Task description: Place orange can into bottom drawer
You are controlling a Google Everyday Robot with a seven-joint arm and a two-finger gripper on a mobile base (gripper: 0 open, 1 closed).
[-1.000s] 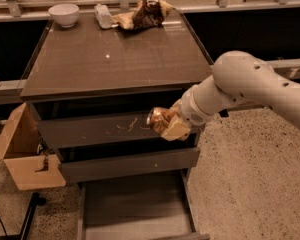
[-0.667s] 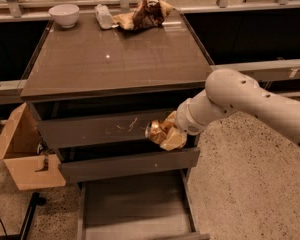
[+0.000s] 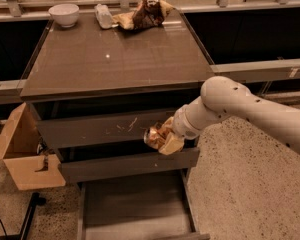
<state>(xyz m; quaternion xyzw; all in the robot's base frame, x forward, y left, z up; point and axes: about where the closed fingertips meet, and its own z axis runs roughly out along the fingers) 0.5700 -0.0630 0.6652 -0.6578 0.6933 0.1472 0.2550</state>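
The orange can (image 3: 158, 135) is held on its side in my gripper (image 3: 166, 138), in front of the scratched top drawer front and just above the middle drawer front. My white arm (image 3: 230, 109) reaches in from the right. The gripper is shut on the can, whose silver end points left. The bottom drawer (image 3: 135, 206) is pulled open below, its flat grey floor bare. The can hangs above the drawer's right half.
On the cabinet top (image 3: 115, 59) at the back stand a white bowl (image 3: 64, 14), a clear plastic bottle (image 3: 103, 16) and a brown snack bag (image 3: 145, 13). An open cardboard box (image 3: 25, 154) sits left of the drawers. Speckled floor lies to the right.
My arm has lowered and drawn a little left. The can has moved down from the top drawer front toward the middle drawer front, still held.
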